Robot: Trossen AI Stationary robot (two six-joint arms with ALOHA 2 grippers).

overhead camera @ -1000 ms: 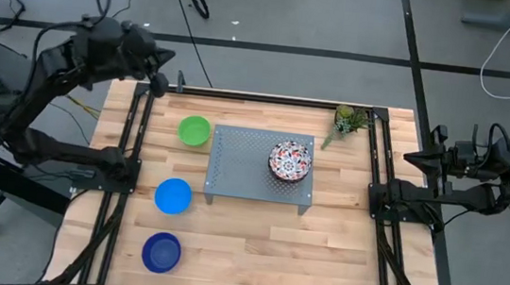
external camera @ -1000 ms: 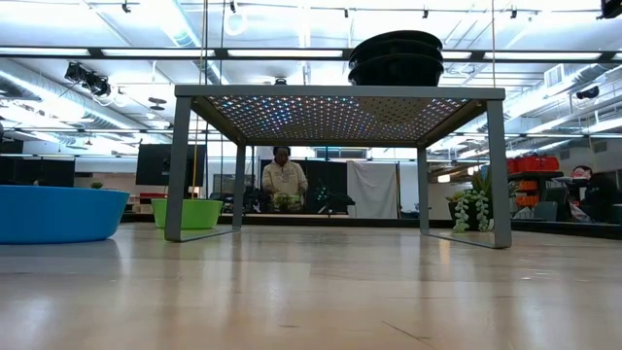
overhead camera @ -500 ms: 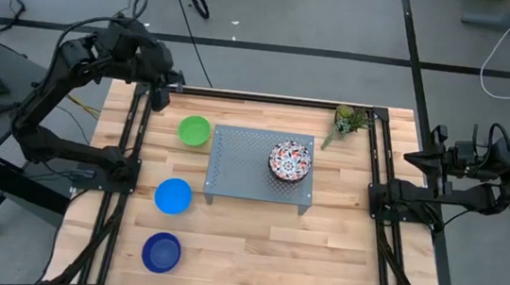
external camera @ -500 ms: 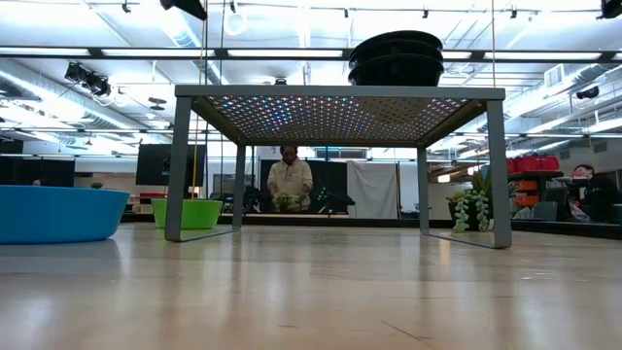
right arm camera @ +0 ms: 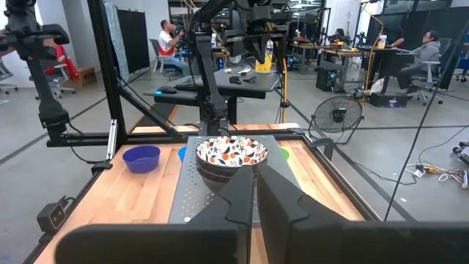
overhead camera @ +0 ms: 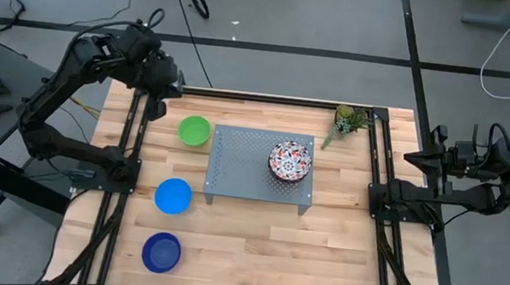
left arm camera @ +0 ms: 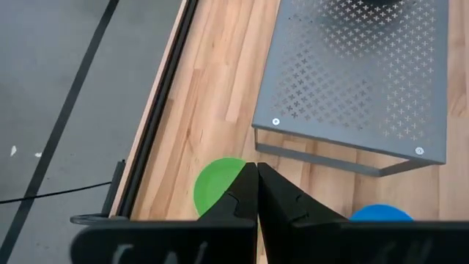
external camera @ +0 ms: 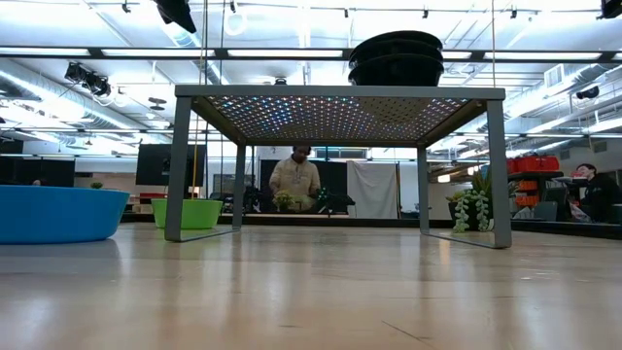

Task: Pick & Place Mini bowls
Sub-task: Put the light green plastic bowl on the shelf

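Observation:
A green mini bowl (overhead camera: 194, 130) stands on the table at the far left, a light blue one (overhead camera: 172, 196) nearer, and a dark blue one (overhead camera: 161, 252) nearest. A stack of floral white bowls (overhead camera: 290, 160) rests on top of the grey perforated stand (overhead camera: 242, 174). My left gripper (overhead camera: 157, 106) hangs shut, high above the table's far left edge. It slants down toward the green bowl (left arm camera: 217, 188), with its fingers (left arm camera: 257, 180) closed on nothing. My right gripper (overhead camera: 412, 159) waits shut and level at the table's right edge, facing the floral stack (right arm camera: 231, 154).
A small potted plant (overhead camera: 347, 122) stands at the far right corner of the table, beside the stand. Black frame rails (overhead camera: 131, 148) run along the table's left and right sides. Bare wood lies in front of the stand. A person (external camera: 301, 180) stands in the room beyond the table.
My left gripper has come down and moved from beyond the far left corner toward the green bowl, tipping to point more steeply downward, and its tip now shows at the top of the low view. It has stayed shut. The bowls have not moved.

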